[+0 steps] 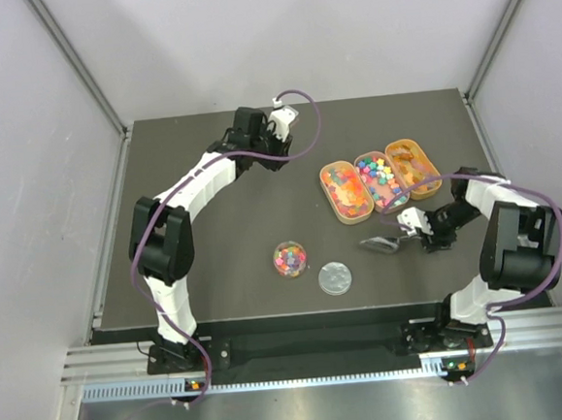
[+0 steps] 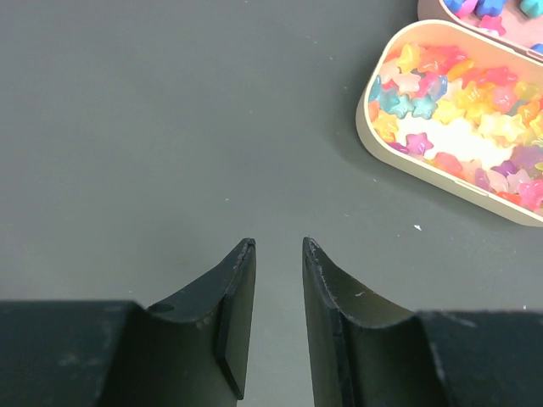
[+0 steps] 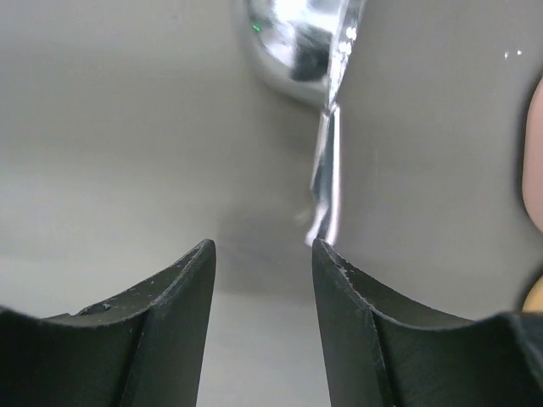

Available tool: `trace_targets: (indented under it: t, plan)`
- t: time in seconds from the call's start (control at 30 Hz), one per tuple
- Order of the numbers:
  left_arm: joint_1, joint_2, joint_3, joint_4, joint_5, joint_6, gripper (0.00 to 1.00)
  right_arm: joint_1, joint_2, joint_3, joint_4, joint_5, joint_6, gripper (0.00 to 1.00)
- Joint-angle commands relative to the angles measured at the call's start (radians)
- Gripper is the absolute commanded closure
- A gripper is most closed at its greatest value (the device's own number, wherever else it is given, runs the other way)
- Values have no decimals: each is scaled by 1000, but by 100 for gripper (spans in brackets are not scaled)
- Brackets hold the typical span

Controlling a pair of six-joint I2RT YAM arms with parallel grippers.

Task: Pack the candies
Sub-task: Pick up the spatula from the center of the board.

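Many candies (image 2: 462, 119), star-shaped and mixed in colour, are sitting heaped in three oval tan trays (image 1: 324, 177) at the far right of the counter (image 1: 233, 223). More are sitting in a small round clear cup (image 1: 276, 259) near the front middle. A round clear lid (image 1: 334, 278) is lying just beside the cup, apart from it and not on it. A metal scoop (image 1: 383, 244) is lying tipped on its side between the lid and the trays, its bowl pointing away from the right tool (image 3: 263, 246).

The right tool is hovering low at the handle end, fingers apart and gripping nothing. The handle is lying at the tip of one finger rather than in the gap. The left tool (image 2: 278, 242) is hanging over the far side of the counter, fingers apart and empty, with the nearest tray off to one side.

Risks, as judged from here:
- Closing now is likely catching air or nudging the handle sideways, since it is sitting off-centre.
- The handle is thin, shiny and turned on edge, so fingertips are likely scraping the surface or squeezing it out.
- A shoved scoop could be sliding into the lid, or on toward the cup.
- The cup is looking light and nothing is steadying it, so a bump could be tipping it and scattering candies.
- The trays are looking only partly full, but a scoop driven in steeply could be pushing candies over the rim.
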Motion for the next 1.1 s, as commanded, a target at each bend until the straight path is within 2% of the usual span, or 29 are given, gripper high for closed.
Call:
trace_targets:
  t: [0.0, 0.47, 0.57, 0.73, 1.07]
  plan:
    - [-16, 9, -4, 18, -11, 19, 66, 14, 44, 60, -1, -40, -309, 51]
    - [-44, 61, 29, 22, -16, 23, 66, 12, 63, 122, -107, -21, -385, 51]
    - [-46, 68, 31, 25, -14, 19, 66, 14, 58, 105, -140, -15, -463, 51]
    - [-47, 77, 37, 25, -17, 19, 66, 32, 49, 33, -131, 25, -552, 52]
    - [-49, 72, 25, 24, -26, 22, 66, 55, 72, 34, -6, -50, -527, 53]
